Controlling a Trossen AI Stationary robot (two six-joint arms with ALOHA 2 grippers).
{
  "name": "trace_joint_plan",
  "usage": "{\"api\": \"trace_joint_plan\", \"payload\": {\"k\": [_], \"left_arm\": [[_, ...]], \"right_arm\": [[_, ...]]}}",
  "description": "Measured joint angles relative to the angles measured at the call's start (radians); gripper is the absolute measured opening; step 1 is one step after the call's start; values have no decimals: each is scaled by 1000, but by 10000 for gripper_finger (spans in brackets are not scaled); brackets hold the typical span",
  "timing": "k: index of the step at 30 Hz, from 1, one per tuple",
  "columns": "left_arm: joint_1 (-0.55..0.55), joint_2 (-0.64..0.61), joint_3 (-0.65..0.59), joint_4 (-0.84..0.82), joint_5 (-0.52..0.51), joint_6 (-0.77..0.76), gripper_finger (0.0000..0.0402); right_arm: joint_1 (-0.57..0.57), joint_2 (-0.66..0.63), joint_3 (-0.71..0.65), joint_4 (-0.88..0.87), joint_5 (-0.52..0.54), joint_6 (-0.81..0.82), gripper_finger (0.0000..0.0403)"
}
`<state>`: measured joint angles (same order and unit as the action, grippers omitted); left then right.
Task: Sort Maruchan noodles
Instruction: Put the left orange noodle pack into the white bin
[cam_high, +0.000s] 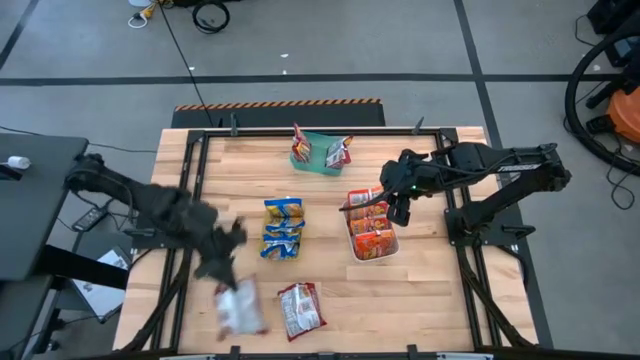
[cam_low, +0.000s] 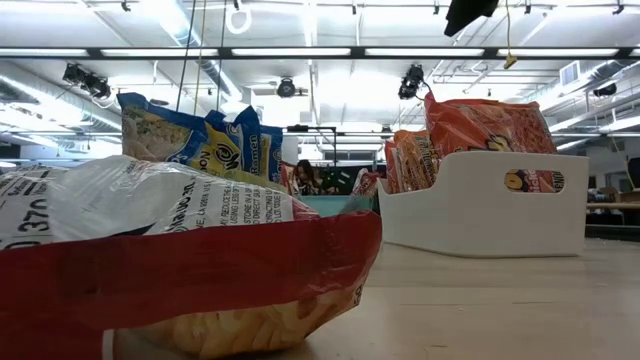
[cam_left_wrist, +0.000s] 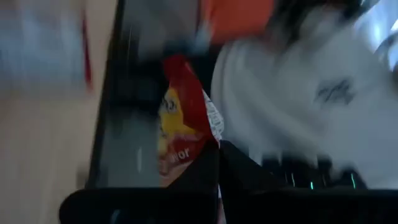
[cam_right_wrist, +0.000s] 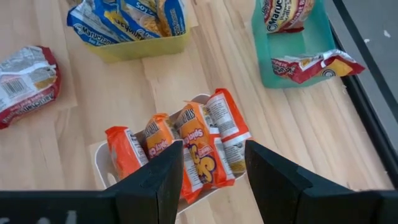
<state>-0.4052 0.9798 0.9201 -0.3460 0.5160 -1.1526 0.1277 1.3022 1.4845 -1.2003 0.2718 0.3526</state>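
Nearest the front edge of the worktop (cam_high: 430, 300), a loose packet (cam_high: 300, 310), silvery white with dark red ends, lies flat on the wood. Just beside it, toward the left side, is the held packet (cam_left_wrist: 183, 124). The left gripper (cam_high: 220, 262) has its jaws clenched on one end of it, with the red-and-white wrapper sticking out past the fingertips. From above, this packet and the gripper are smeared by motion, so I cannot tell whether the packet touches the wood. Farther in, at mid-worktop, the yellow tray (cam_right_wrist: 137, 46) carries the blue packets (cam_high: 283, 228), which stand on edge and crowd together. To its right and apart from it, the white tray (cam_high: 352, 238) is packed with the orange packets (cam_high: 374, 240), also upright and leaning on one another. The right gripper (cam_right_wrist: 212, 152) hangs over this tray, its jaws released and spread with nothing between them. Farthest back, near the rear edge, the green tray (cam_high: 318, 163) holds the red packets (cam_high: 300, 148). One stands at one end, and another lies slanted across the opposite rim.
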Motion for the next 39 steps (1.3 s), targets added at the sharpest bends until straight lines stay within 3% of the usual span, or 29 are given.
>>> {"api": "trace_joint_plan", "payload": {"k": [6, 11, 15, 20, 27, 34, 39], "left_arm": [[281, 17, 64, 163, -199, 178, 1], [519, 98, 64, 165, -313, 283, 1], [687, 257, 62, 265, -322, 261, 1], [842, 446, 62, 427, -367, 122, 1], [921, 637, 173, 392, -386, 118, 0], [932, 779, 399, 144, -505, 226, 0], [941, 790, 451, 25, -614, 233, 0]], "right_arm": [[-25, -3, 0, 0, -4, -46, 177], [-38, -6, 0, -11, -10, -68, 177], [-45, -11, 0, -14, -11, -75, 177], [-46, -16, 0, -14, -11, -87, 177], [-46, -16, 0, -20, -11, -95, 177], [-46, -16, 0, -23, -19, -94, 177], [-46, -16, 0, -32, -31, -94, 177]]}}
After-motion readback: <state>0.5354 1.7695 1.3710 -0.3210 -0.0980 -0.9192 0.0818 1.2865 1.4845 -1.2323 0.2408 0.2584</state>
